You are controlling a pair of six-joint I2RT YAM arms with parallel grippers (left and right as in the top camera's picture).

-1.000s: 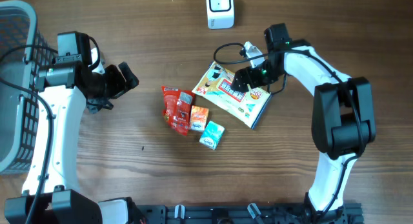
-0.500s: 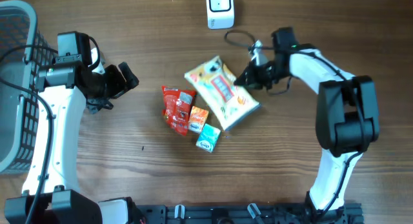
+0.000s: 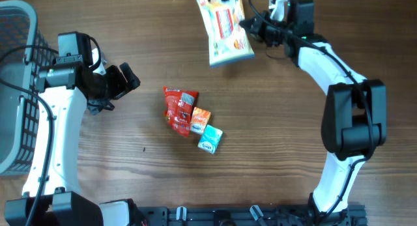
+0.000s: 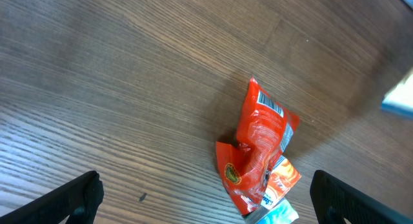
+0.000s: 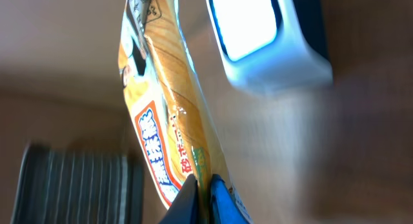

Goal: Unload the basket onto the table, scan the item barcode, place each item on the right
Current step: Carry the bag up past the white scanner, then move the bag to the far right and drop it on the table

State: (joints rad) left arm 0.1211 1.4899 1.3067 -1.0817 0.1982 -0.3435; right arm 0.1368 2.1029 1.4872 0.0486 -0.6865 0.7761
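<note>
The item is a yellow snack bag (image 3: 223, 25) with red and blue print, lifted at the table's far edge. My right gripper (image 3: 251, 25) is shut on its right edge. In the right wrist view the bag (image 5: 164, 101) hangs edge-on from the pinched fingers (image 5: 203, 192), close beside the white scanner (image 5: 264, 43). From overhead the bag covers the scanner. The bag's barcode does not show. My left gripper (image 3: 122, 83) stands open at the left, above bare wood; its fingers (image 4: 77, 197) frame the lower corners of the left wrist view.
A red packet (image 3: 177, 107), an orange packet (image 3: 201, 117) and a teal packet (image 3: 210, 139) lie bunched at mid-table. The red packet (image 4: 261, 140) shows a barcode strip in the left wrist view. A grey basket (image 3: 16, 89) stands at the left edge.
My right gripper shut on the snack bag, lifted it off the table's middle and carried it to the far edge over the scanner. The left arm has not moved.
</note>
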